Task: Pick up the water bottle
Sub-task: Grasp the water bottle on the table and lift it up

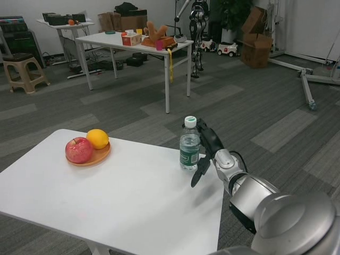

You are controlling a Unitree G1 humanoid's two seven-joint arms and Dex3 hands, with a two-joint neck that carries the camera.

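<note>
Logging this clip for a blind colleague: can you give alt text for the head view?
The robot's right hand reaches beside an upright water bottle near the white table's far edge, fingers apart, no clear grip. A plate with an apple and orange sits far left.

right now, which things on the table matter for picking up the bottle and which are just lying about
For the job:
- water bottle, upright near the table's far right edge
- right hand, beside the bottle, fingers spread around it; a firm grip cannot be told

Just lying about:
- red apple and orange, together on a small plate at the far left of the white table
</note>
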